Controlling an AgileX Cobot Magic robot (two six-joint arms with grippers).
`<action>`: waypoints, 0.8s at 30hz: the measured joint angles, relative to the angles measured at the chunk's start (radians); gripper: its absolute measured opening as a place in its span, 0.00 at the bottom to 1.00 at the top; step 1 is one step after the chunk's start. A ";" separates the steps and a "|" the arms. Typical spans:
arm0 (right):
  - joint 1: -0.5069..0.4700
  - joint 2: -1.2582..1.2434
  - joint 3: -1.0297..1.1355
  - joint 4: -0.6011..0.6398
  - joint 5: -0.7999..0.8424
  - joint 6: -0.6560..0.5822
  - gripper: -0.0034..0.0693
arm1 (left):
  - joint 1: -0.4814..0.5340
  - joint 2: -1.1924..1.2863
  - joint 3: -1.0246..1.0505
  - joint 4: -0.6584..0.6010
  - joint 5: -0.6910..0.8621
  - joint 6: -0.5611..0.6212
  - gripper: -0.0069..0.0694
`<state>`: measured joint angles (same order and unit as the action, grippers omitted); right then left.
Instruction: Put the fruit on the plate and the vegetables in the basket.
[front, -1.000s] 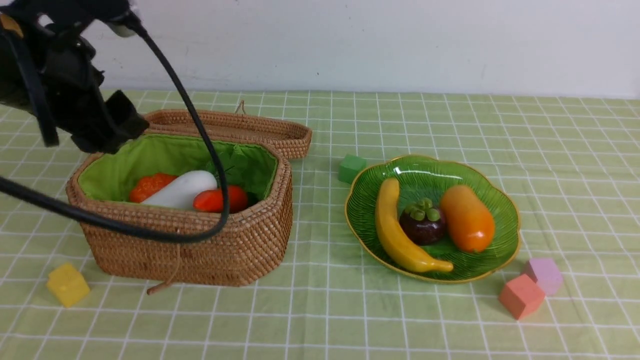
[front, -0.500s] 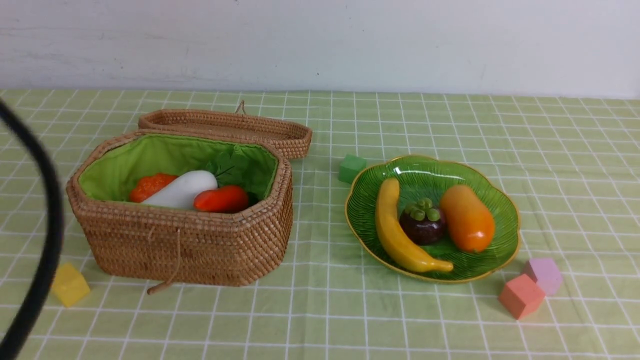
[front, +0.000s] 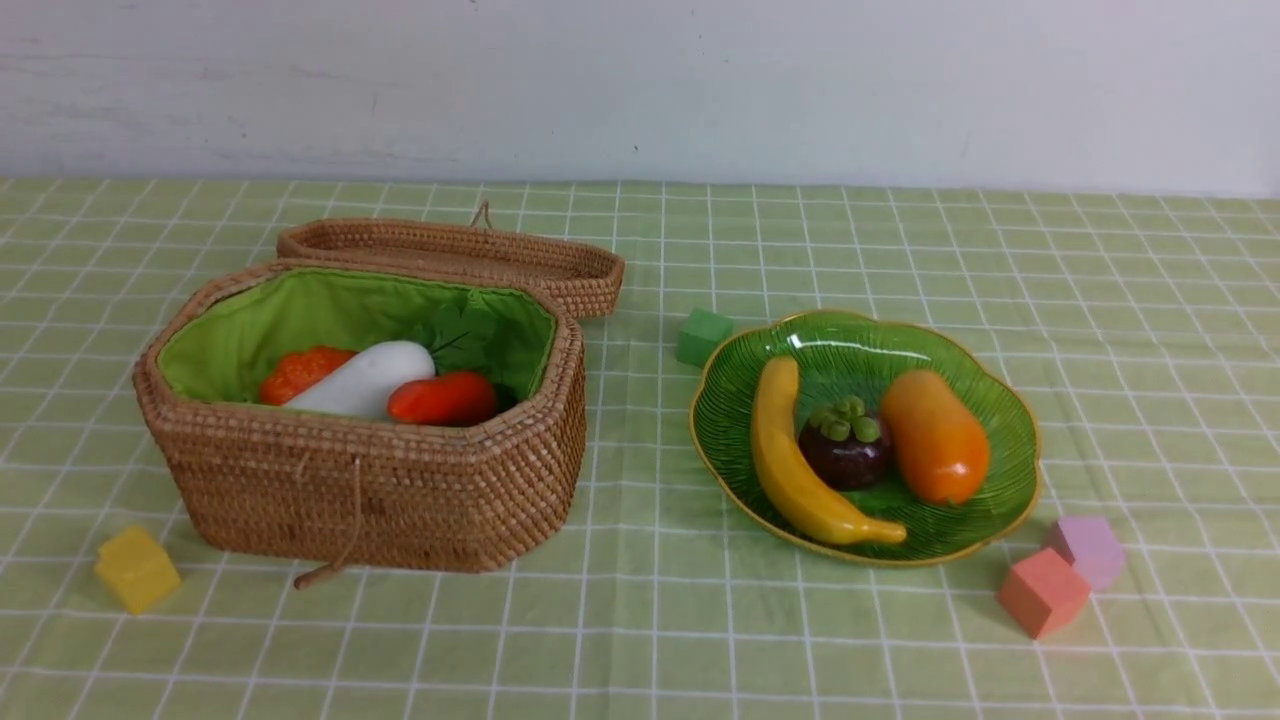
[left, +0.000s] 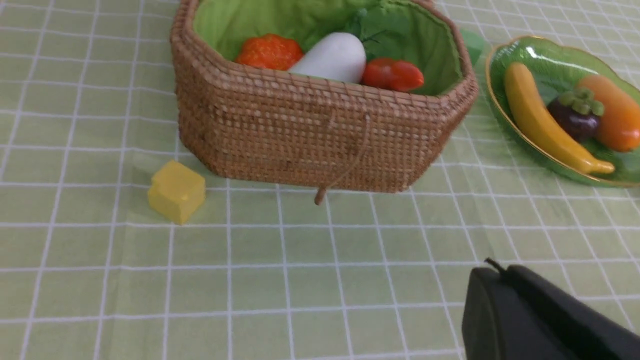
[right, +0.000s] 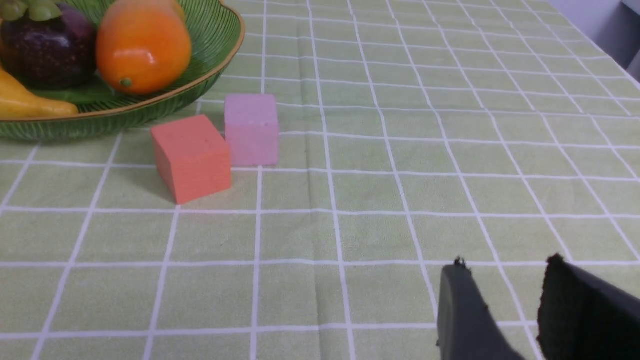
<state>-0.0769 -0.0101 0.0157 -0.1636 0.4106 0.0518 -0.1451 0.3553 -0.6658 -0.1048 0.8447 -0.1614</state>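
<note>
Basket (front: 370, 490) holds vegetables (front: 375, 385); plate (front: 1010, 480) holds fruit (front: 860, 445). Left gripper (left: 505, 272) closed, right gripper (right: 505, 270) parted, both empty.

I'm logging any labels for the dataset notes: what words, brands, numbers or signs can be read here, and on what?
None: no readable text in any view.
The basket, plate, toy produce and foam cubes carry no print.
The checked tablecloth shows only white grid lines.

yellow cube (front: 136, 568): sitting on the counter (front: 640, 640), near left | green cube (front: 703, 336): resting mid-counter, farther back | orange cube (front: 1042, 592) and pink cube (front: 1088, 551): lying just beside each other, near right | checked green cloth (front: 1100, 300): covering the counter | white wall (front: 640, 80): standing behind
</note>
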 joint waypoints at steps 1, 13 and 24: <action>0.000 0.000 0.000 0.000 0.000 0.000 0.38 | 0.000 0.005 0.039 0.017 -0.072 0.000 0.07; 0.000 0.000 0.000 0.000 0.000 0.000 0.38 | 0.000 0.027 0.241 0.037 -0.264 0.000 0.07; 0.000 0.000 0.000 0.000 0.000 0.000 0.38 | 0.000 0.028 0.248 0.037 -0.250 0.000 0.07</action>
<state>-0.0769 -0.0101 0.0157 -0.1636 0.4106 0.0518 -0.1451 0.3834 -0.4174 -0.0683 0.5949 -0.1617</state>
